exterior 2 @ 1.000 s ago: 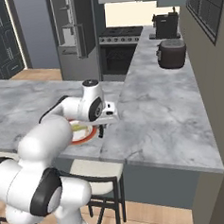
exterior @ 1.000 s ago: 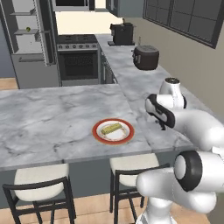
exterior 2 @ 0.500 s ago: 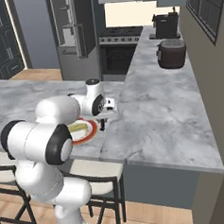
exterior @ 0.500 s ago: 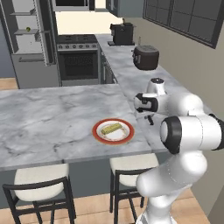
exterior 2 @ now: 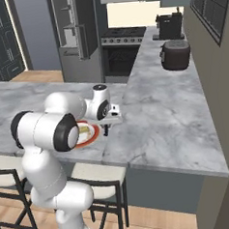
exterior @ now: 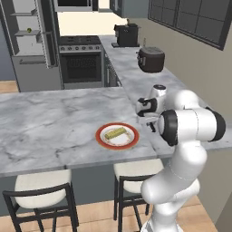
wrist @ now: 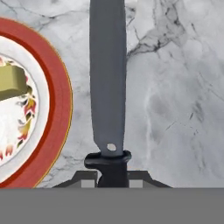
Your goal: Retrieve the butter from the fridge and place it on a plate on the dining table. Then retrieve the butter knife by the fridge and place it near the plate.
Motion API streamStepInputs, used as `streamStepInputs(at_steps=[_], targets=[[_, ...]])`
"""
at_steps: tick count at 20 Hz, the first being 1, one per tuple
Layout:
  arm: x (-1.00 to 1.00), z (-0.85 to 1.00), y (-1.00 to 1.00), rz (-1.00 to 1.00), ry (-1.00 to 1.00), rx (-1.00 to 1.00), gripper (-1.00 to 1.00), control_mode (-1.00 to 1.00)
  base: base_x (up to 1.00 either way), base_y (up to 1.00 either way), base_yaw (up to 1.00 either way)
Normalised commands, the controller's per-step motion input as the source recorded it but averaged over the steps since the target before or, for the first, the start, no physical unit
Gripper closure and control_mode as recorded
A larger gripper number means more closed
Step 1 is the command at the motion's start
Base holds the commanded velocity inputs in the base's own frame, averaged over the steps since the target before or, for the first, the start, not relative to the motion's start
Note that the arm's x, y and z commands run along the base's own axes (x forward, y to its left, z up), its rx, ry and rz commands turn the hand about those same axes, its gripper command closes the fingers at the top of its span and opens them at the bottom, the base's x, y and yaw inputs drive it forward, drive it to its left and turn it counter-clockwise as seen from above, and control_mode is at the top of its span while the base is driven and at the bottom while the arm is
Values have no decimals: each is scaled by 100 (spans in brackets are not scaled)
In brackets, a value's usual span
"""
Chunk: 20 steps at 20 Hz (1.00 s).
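Item 1, pincer [wrist: 113,177]: seen at the bottom centre of the hand view, pressed together on the dark handle of the butter knife [wrist: 108,78]. In the left base view the pincer [exterior: 151,125] is placed at centre right, just beside the plate [exterior: 102,139].

Item 2, butter knife: held by its handle, the long axis running straight up the hand view, blade tip toward the top edge. It is carried beside the plate's [wrist: 59,92] red rim; whether it hangs above the bench [wrist: 175,87] or touches it cannot be told. The knife is judged light, stiff and smooth; the handle near the guard is the sound place for a hold, the thin blade being likely to slip.

Item 3, plate: centre of the left base view, on the marble bench [exterior: 45,122]. The butter [exterior: 115,133] is laid on it, its long axis slanted from lower left to upper right.

Item 4, fridge [exterior: 28,50]: upper left of the left base view, shelves exposed, well apart from the bench.
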Motion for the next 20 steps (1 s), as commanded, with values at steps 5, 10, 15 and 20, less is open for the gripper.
streamStepInputs(at_steps=[5, 10, 15, 20], targets=[[3, -52, 0, 0, 2, 2, 100, -100, 0, 0, 0], [27, -41, 0, 0, 0, 0, 100, -100, 0, 0, 0], [19, -25, 0, 0, 0, 0, 100, -100, 0, 0, 0], [13, -23, 0, 0, 0, 0, 100, -100, 0, 0, 0]])
